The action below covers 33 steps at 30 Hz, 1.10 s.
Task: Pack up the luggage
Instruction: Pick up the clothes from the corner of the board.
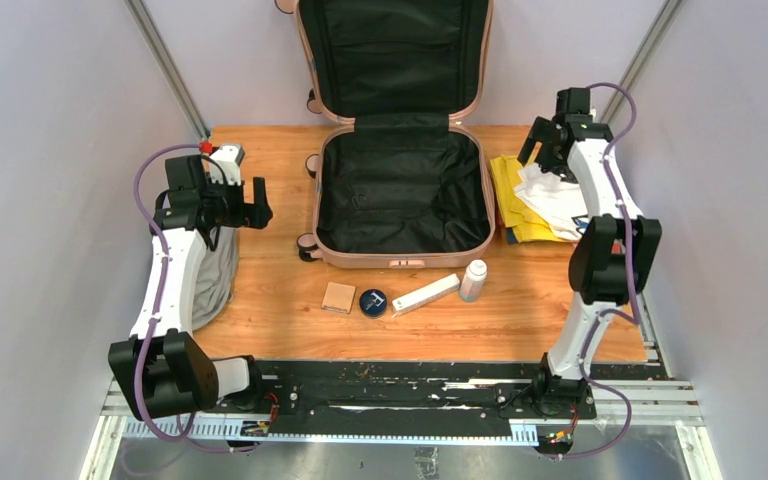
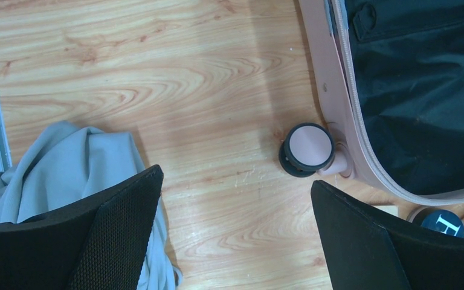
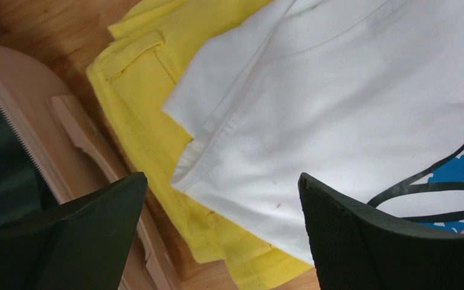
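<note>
The luggage (image 1: pixel 335 252), a pale pink hard-shell suitcase with black lining, lies open at the table's middle back, its lid upright. Its rim (image 2: pixel 338 90) and a pink-and-black wheel (image 2: pixel 307 148) show in the left wrist view. My left gripper (image 1: pixel 250 205) hangs open above the table left of the case, beside a grey cloth bundle (image 1: pixel 218 275); bare wood lies between its fingers (image 2: pixel 127 229). My right gripper (image 1: pixel 545 150) is open above folded clothes: a white printed shirt (image 3: pixel 350 103) on a yellow garment (image 3: pixel 139 90). Nothing is held.
In front of the luggage lie a tan square (image 1: pixel 338 297), a round dark tin (image 1: pixel 373 302), a long white box (image 1: pixel 426 294) and a white bottle (image 1: pixel 473 280). Grey walls close in the table on both sides. A black rail (image 1: pixel 400 385) runs along the near edge.
</note>
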Tool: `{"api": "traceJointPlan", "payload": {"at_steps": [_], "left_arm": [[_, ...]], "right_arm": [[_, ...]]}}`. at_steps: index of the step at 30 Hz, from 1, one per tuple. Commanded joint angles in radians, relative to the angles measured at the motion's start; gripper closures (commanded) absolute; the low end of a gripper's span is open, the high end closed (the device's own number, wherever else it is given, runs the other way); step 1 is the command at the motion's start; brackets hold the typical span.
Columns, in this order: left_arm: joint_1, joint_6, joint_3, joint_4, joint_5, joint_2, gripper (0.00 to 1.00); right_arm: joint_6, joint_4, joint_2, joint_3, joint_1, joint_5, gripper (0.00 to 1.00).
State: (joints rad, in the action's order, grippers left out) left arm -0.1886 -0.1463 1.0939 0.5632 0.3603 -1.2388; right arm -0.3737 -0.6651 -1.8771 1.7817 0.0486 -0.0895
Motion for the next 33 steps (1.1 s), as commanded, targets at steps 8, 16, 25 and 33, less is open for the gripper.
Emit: {"api": "traceJointPlan", "payload": {"at_steps": [8, 16, 25, 33], "left_arm": [[-0.009, 0.037, 0.026, 0.012, 0.056, -0.031, 0.00], [-0.009, 0.047, 0.026, 0.013, 0.075, -0.027, 0.00], [-0.008, 0.037, 0.000, 0.015, 0.071, 0.014, 0.00], [-0.009, 0.003, -0.016, 0.027, 0.020, 0.060, 0.00]], "right_arm": [[0.069, -0.170, -0.242, 0.252, -0.089, -0.286, 0.11], [0.069, -0.164, -0.350, 0.309, -0.090, -0.351, 0.22], [0.057, -0.154, -0.399, 0.297, -0.083, -0.308, 0.45], [0.012, -0.153, -0.362, 0.260, -0.056, -0.199, 0.83]]}}
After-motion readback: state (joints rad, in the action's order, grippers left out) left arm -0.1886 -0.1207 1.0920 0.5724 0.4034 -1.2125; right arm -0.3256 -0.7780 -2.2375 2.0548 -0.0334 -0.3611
